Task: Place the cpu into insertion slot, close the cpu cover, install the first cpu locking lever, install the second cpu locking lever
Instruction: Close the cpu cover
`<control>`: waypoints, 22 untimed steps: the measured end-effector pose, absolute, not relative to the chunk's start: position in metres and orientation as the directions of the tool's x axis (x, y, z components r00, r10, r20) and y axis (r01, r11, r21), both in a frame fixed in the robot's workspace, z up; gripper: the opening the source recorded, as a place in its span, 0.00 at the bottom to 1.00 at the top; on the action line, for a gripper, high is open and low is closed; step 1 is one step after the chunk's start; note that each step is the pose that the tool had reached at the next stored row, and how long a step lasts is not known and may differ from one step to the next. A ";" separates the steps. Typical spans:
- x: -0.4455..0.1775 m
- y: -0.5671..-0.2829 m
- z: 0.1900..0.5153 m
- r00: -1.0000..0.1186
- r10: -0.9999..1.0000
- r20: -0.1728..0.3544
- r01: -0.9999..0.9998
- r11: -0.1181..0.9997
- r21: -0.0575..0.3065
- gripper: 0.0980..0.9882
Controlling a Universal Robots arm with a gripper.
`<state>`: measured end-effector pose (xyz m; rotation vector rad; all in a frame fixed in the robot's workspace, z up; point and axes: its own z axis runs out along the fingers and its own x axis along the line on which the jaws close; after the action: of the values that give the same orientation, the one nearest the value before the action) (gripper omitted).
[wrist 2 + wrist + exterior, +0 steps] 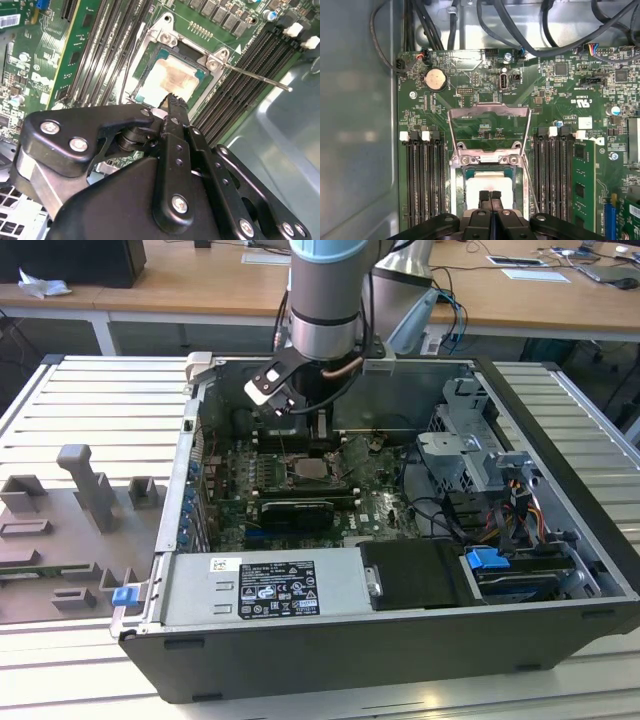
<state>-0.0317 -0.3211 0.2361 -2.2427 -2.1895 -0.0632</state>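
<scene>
The black gripper [490, 194] had its jaws pinched together with nothing between them, tips over the cpu [487, 181]. That pale silvery square lay in the insertion slot [468, 173], its near edge hidden. Beyond, the thin metal cpu cover [487, 111] lay flipped open. The second wrist view showed a slim lever [260, 77].

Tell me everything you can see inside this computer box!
computer case: one, dark grey, open on the ribbed table
circuit board: one, green, inside the case
cpu: one, silvery, in the insertion slot
cpu cover: one, silvery, swung open beside the cpu
coin battery: one, silver, on the board
memory slots: two banks, black, flanking the cpu
power supply: one, silver, at the case's edge
gripper: one, black, shut, tips over the cpu
</scene>
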 end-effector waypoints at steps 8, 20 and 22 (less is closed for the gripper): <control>-0.032 -0.321 0.246 0.024 0.999 0.034 0.999 -0.025 0.023 0.01; -0.026 -0.321 0.248 0.024 0.999 0.034 0.999 -0.025 0.023 0.01; -0.025 -0.321 0.249 0.024 0.999 0.034 0.999 -0.025 0.023 0.01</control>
<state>-0.0250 -0.3211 0.2486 -2.2428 -2.1893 -0.0634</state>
